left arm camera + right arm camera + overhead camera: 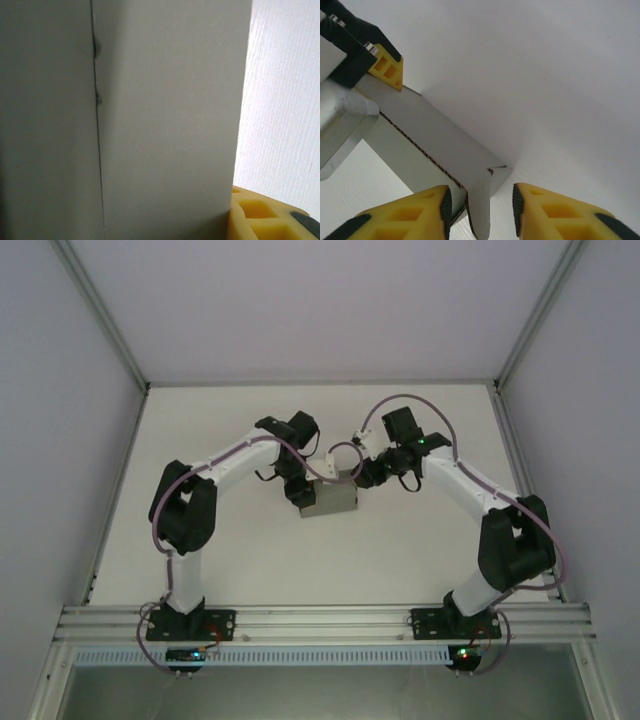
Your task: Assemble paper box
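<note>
The paper box point(332, 498), a small folded grey cardboard shape, sits mid-table between both grippers. My left gripper point(303, 490) holds its left end. In the left wrist view grey cardboard point(165, 125) presses against one yellow finger point(255, 215) and hides the other. My right gripper point(360, 476) is at the box's right end. In the right wrist view it point(482, 212) stands open around a rounded corner flap point(479, 200) of the box point(435, 135). The flap lies near the left pad, with a gap to the right pad. The left gripper's yellow finger point(387, 67) grips the far end.
The white table point(250, 560) is walled by white enclosure panels on the left, right and back. An aluminium rail point(320, 620) carrying both arm bases runs along the near edge. Purple cables loop over the arms close to the box.
</note>
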`<state>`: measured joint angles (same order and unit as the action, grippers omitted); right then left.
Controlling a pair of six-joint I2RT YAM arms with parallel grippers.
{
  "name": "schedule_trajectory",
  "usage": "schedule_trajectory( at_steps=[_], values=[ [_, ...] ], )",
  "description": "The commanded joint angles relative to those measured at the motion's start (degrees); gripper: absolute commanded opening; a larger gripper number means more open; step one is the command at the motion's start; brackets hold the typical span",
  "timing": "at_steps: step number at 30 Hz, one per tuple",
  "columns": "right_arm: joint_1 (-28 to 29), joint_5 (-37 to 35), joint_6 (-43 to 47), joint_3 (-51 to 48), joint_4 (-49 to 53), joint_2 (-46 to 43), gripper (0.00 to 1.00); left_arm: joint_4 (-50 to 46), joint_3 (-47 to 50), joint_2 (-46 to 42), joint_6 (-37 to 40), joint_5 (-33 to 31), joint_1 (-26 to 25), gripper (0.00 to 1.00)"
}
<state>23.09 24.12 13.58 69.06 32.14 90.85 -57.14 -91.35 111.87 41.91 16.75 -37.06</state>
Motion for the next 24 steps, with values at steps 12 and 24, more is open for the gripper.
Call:
schedule_trajectory(
  at_steps=[12,24],
  values=[
    [6.80,-10.19,-7.44,3.58,6.53,-0.76,0.05,-2.40,-1.83,1.65,-2.51,1.07,0.14,0.27],
    [12.16,-25.74,-41.22,-18.78,-26.86,-9.65,0.00,0.63,-1.24,1.88,-4.85,1.04,-0.28,0.32]
  ],
)
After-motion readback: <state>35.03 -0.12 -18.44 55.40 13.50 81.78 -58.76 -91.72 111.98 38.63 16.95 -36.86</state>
